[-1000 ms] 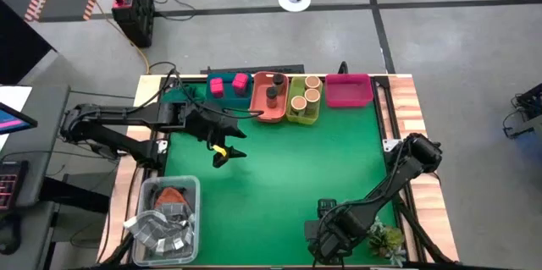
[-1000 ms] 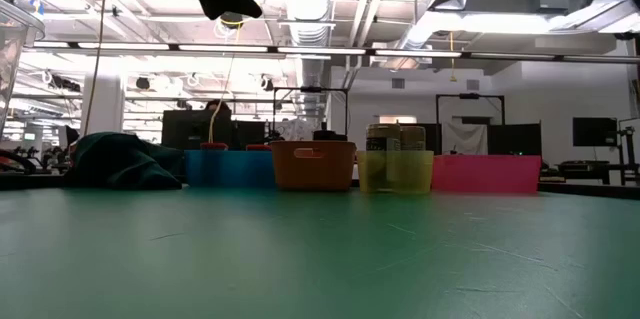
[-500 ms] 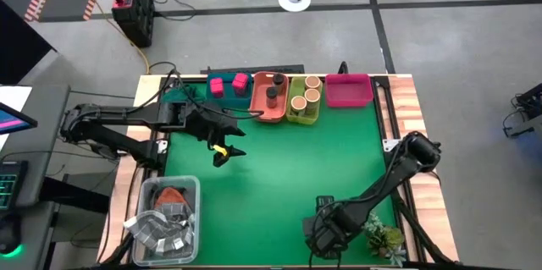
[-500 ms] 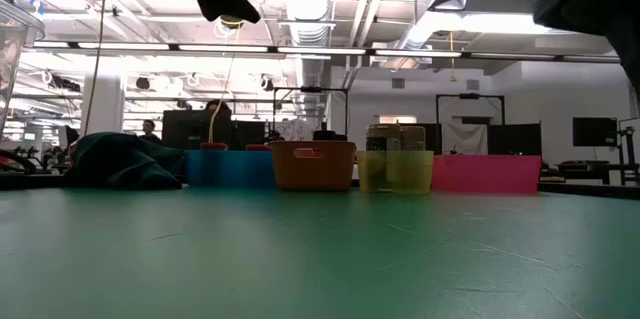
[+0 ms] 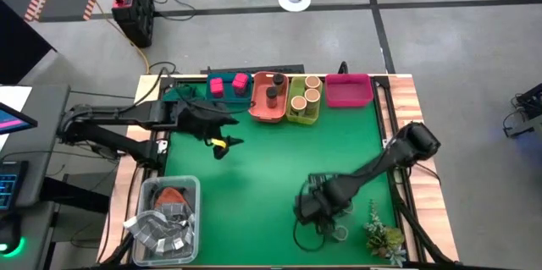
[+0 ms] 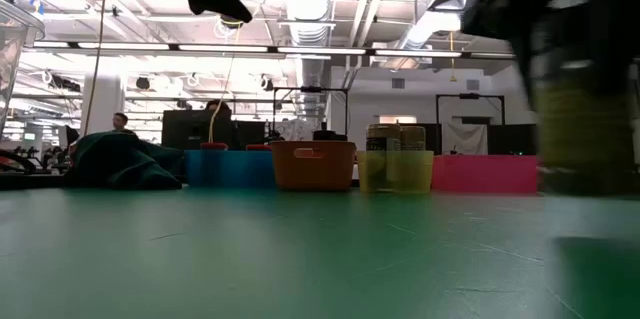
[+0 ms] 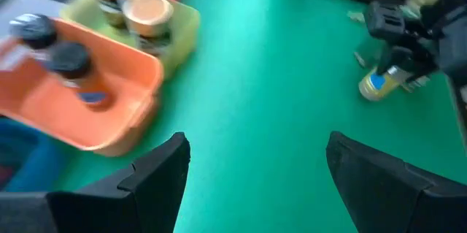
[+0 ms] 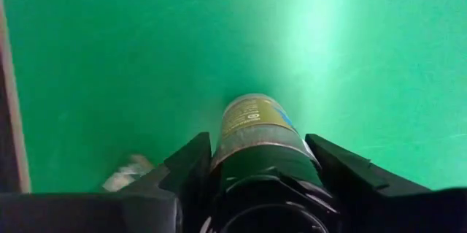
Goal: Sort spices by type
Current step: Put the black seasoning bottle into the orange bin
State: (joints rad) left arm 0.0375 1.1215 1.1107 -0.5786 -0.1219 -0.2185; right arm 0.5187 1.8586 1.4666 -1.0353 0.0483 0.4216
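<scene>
Four trays stand side by side along the table's far edge: from the left, one (image 5: pixel 227 90) holding two cube-like boxes (image 5: pixel 218 86), one (image 5: pixel 268 99) holding two dark-lidded jars (image 5: pixel 273 95), one (image 5: pixel 303 101) holding tan-topped cylinders (image 5: pixel 313 83), and the last tray (image 5: pixel 348 91). The left gripper (image 5: pixel 222 144) hangs above the mat (image 5: pixel 279 160) in front of the leftmost trays, and the right gripper (image 5: pixel 306 208) is near the front right, clasping a spice jar (image 8: pixel 255 131). The plastic tub (image 5: pixel 167 212) sits at the front left corner and the plant sprig (image 5: pixel 381 234) at the front right, beside the right gripper.
</scene>
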